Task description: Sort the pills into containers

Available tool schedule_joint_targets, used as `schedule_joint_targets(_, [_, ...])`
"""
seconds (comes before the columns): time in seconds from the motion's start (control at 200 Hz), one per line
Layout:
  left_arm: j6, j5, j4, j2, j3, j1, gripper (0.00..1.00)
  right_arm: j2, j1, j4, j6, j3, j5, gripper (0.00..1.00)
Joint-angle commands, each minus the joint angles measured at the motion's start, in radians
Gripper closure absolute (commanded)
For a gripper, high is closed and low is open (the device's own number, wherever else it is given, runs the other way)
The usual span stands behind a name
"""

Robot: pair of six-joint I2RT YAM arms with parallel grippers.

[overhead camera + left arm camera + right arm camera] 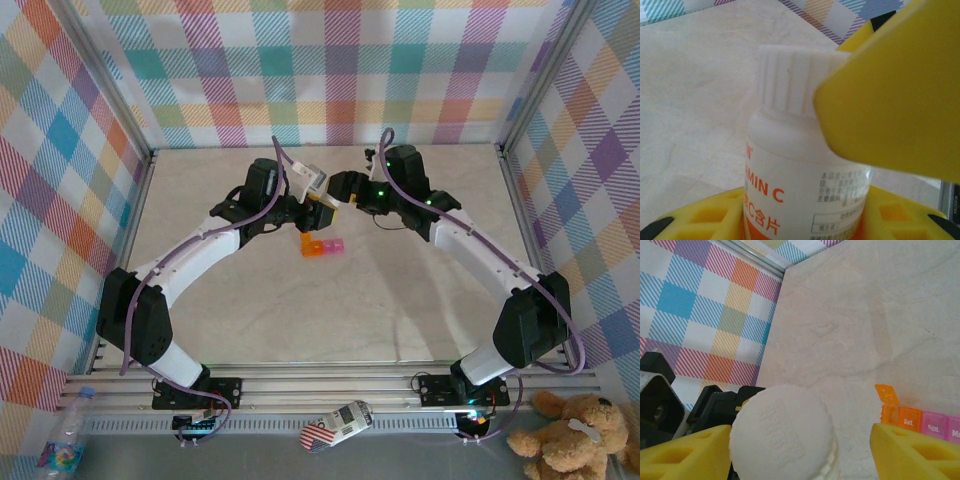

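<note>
A white pill bottle [800, 165] with orange "Vitamin C" lettering and a ribbed white cap [782, 432] hangs above the table's far middle. My left gripper [805, 212] is shut on its body, one yellow finger on each side. Over the cap my right gripper [800, 452] stands open: one finger [685, 452] is against the cap, the other [912, 452] is well clear of it. The containers [322, 246], an orange box with its lid raised [888, 395] joined to pink ones [932, 422], lie on the table just below both grippers. The pills are hidden.
Plaid walls [80, 150] and an aluminium frame close in the beige table [300, 310] on three sides. At the near edge, outside the rail, lie a water bottle [65, 440], a small striped object [338, 425] and a teddy bear [575, 430].
</note>
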Motion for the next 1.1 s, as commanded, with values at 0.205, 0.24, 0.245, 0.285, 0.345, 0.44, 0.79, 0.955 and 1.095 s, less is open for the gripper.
schedule_joint_targets(0.205, [0.005, 0.023, 0.004, -0.013, 0.026, 0.007, 1.0, 0.007, 0.002, -0.021, -0.056, 0.089, 0.027, 0.31])
schedule_joint_targets(0.24, [0.004, 0.022, 0.005, -0.011, 0.027, 0.006, 1.0, 0.012, 0.002, -0.021, -0.056, 0.094, 0.022, 0.32])
schedule_joint_targets(0.245, [0.004, 0.022, 0.005, -0.011, 0.027, 0.006, 1.0, 0.012, 0.002, -0.021, -0.056, 0.095, 0.021, 0.32])
schedule_joint_targets(0.285, [0.004, 0.022, 0.005, -0.011, 0.026, 0.006, 1.0, 0.017, 0.002, -0.023, -0.056, 0.1, 0.013, 0.33])
schedule_joint_targets(0.345, [0.003, 0.022, 0.005, -0.011, 0.029, 0.006, 1.0, 0.025, 0.002, -0.027, -0.059, 0.104, 0.003, 0.33])
schedule_joint_targets(0.44, [0.001, 0.024, 0.007, -0.011, 0.03, 0.006, 1.0, 0.031, 0.002, -0.031, -0.062, 0.104, -0.005, 0.33])
schedule_joint_targets(0.79, [-0.005, 0.025, 0.009, -0.007, 0.037, 0.006, 1.0, 0.042, 0.002, -0.036, -0.073, 0.1, -0.022, 0.48])
schedule_joint_targets(0.955, [-0.01, 0.03, 0.014, -0.01, 0.038, 0.006, 1.0, 0.042, -0.001, -0.037, -0.115, 0.099, -0.054, 0.6])
schedule_joint_targets(1.095, [-0.024, 0.058, 0.032, -0.024, 0.031, 0.007, 1.0, 0.03, -0.043, 0.045, -0.241, 0.053, -0.211, 0.62])
